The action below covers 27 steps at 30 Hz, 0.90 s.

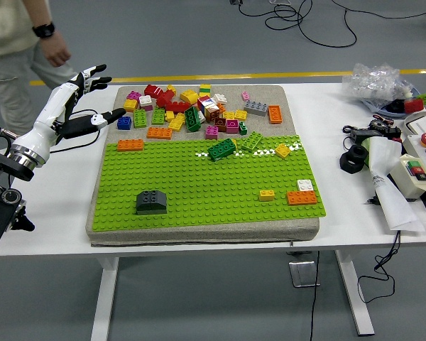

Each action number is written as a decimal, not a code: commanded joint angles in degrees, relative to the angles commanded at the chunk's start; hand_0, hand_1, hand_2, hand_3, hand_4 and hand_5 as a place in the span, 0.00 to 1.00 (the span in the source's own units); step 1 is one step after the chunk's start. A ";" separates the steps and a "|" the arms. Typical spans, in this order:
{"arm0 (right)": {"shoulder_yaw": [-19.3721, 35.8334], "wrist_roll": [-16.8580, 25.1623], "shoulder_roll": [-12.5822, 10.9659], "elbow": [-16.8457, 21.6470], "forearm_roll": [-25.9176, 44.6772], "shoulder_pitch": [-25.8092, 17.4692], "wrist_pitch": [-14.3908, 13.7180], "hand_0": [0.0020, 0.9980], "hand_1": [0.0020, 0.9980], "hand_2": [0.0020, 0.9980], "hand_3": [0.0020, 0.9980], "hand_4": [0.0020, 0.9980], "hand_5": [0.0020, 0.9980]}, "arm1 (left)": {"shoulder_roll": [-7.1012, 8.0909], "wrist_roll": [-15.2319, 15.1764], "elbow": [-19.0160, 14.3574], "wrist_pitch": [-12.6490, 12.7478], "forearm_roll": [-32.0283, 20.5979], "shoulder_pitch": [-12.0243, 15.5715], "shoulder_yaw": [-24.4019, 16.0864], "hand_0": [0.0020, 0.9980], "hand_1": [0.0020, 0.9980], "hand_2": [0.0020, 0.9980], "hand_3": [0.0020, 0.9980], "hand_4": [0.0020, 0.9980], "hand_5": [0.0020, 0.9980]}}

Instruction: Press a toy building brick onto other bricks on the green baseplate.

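**Left hand raised clear of the baseplate, dark brick seated near the front-left corner**

The left hand [74, 99] is held above the table's left side, beyond the pad's left edge and level with the loose brick pile. Its fingers are spread and extended — nothing is held. The thumb points toward the pile; its tip lies close to the blue brick [124, 122], though contact cannot be confirmed.

The dark brick [150, 202] sits on the green baseplate [199, 185] near its front-left corner, studs up, well apart from the hand. It appears to be seated on another dark piece; the join is too small to tell.

Other bricks on the baseplate:
- an orange brick [130, 145] at the far-left edge;
- two green bricks [221, 149] near the far-middle, tilted;
- a small yellow brick [267, 195] and an orange-and-white pair [302, 193] at the right.

The loose brick pile [192, 106] lies on the grey pad [298, 114] beyond the baseplate — mixed red, yellow, green, orange and pink pieces.

A person [21, 35] stands at the upper left, one hand hanging, touching nothing on the table.
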 joint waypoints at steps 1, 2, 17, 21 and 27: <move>-0.04 0.02 -0.03 0.00 0.07 0.12 -0.19 0.79 0.71 0.75 0.76 1.00 0.69 | 0.16 -0.01 0.61 0.08 -1.22 -0.26 0.13 1.00 0.94 0.94 0.99 0.96 0.65; -0.09 0.05 -0.03 0.00 0.14 0.17 -0.27 0.79 0.71 0.75 0.76 1.00 0.69 | 0.25 0.01 0.92 0.10 -1.67 -0.37 0.18 1.00 0.94 0.94 0.99 0.96 0.65; -0.12 -0.35 -0.05 0.00 -0.22 0.64 -0.66 0.79 0.70 0.75 0.76 1.00 0.69 | 1.58 1.26 4.43 0.32 -5.53 -2.23 0.13 1.00 0.96 0.95 0.99 0.91 0.68; -0.02 -0.36 -0.02 0.00 -0.75 0.88 -0.65 0.79 0.71 0.75 0.76 1.00 0.69 | 1.62 1.43 4.41 1.14 -5.11 -2.29 -0.22 1.00 0.97 0.96 1.00 0.90 0.70; 0.53 -0.38 0.45 0.00 -1.81 0.78 -0.96 0.79 0.71 0.75 0.76 1.00 0.69 | 1.68 1.74 4.18 2.25 -4.97 -2.01 -1.01 1.00 0.98 0.97 1.00 0.89 0.72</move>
